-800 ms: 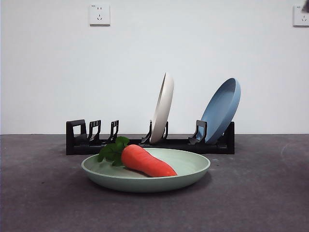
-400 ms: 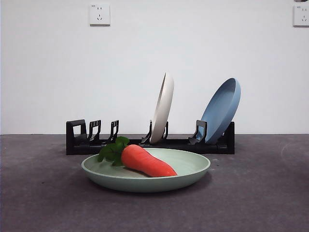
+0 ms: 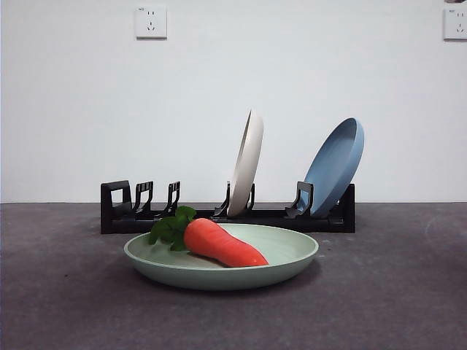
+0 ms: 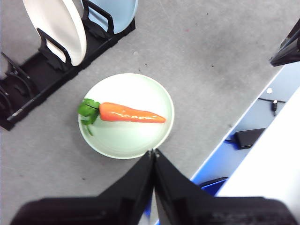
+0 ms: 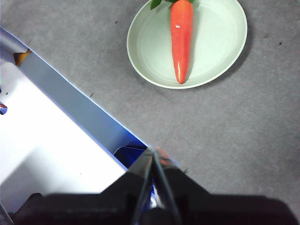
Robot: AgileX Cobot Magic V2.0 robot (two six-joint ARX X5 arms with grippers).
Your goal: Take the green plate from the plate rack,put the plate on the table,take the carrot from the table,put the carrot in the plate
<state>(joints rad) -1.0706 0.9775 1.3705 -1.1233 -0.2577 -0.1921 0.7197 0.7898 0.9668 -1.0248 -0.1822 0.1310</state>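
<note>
- Front view: the pale mint-green, matte, shallow round plate (image 3: 221,266) lies flat on the dark grey mottled bench (image 3: 394,292), just ahead of the long black slotted plate rack (image 3: 226,215). The glossy orange tapered carrot (image 3: 222,243) rests inside it, so the job looks done.
- Left wrist view: the left end effector (image 4: 153,152) hangs high, jaws pressed together, empty.
- Right wrist view: the right end effector (image 5: 153,151) likewise, closed on nothing, well clear of the plate.

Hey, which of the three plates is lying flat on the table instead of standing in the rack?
The green plate, holding the carrot. The cream-white plate and blue plate stand on edge in the plate rack.
</note>
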